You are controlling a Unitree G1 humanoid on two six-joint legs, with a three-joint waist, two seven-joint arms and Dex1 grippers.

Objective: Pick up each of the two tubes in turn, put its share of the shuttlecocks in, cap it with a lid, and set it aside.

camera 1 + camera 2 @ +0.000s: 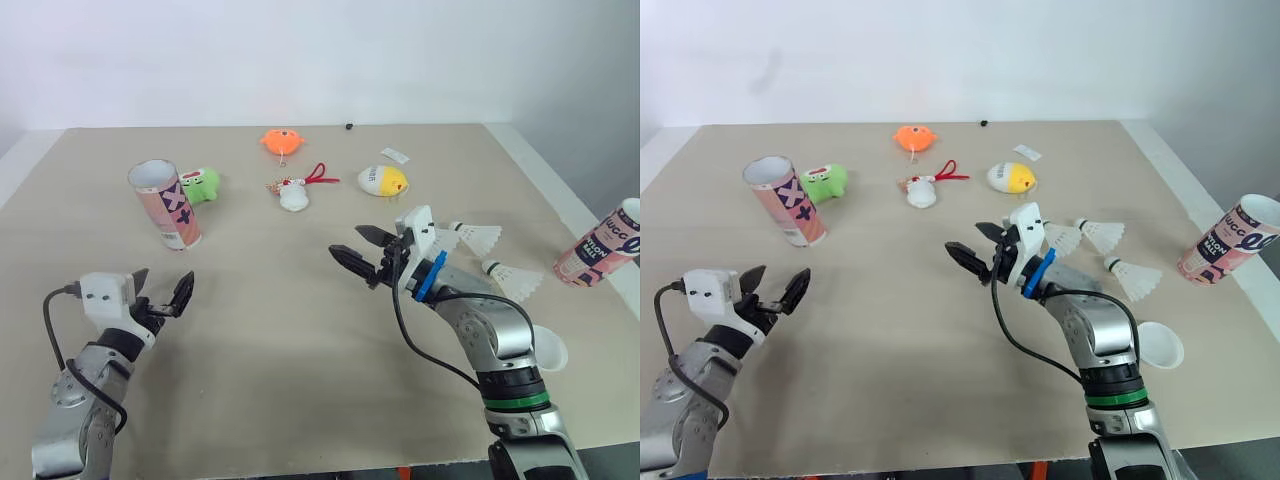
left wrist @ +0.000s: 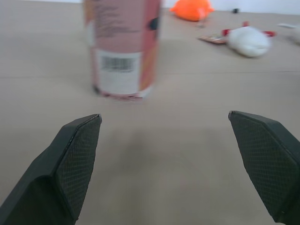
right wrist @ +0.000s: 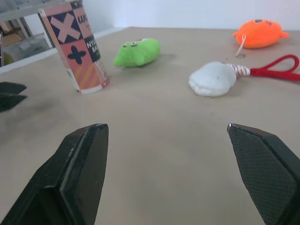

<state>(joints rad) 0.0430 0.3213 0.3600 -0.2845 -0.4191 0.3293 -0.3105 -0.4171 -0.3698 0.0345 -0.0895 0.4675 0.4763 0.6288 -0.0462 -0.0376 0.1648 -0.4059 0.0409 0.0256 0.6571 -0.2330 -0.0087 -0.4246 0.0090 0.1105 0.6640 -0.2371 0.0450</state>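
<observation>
Neither tube is lifted, so the first pick-up looks to be still ahead. The left tool [image 1: 162, 288] and right tool [image 1: 356, 247] both hang open and empty over the desk [image 1: 300, 340]. The left tube [image 1: 166, 204] stands toward the far left corner, ahead of the left tool. The right tube [image 1: 603, 245] leans at the right edge, near the shuttlecocks [image 1: 478, 237]. Next, the left tool needs to advance, straddle the left tube and close.

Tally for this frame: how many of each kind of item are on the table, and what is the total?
Tubes: 2, left tube, right tube
Shuttlecocks: 3, two far shuttlecocks, near shuttlecock
Lids: 1, white lid
Plush toys: 4, green plush, orange plush, white plush, yellow plush
Small bits: 2, white tag, black speck
Total: 12
</observation>
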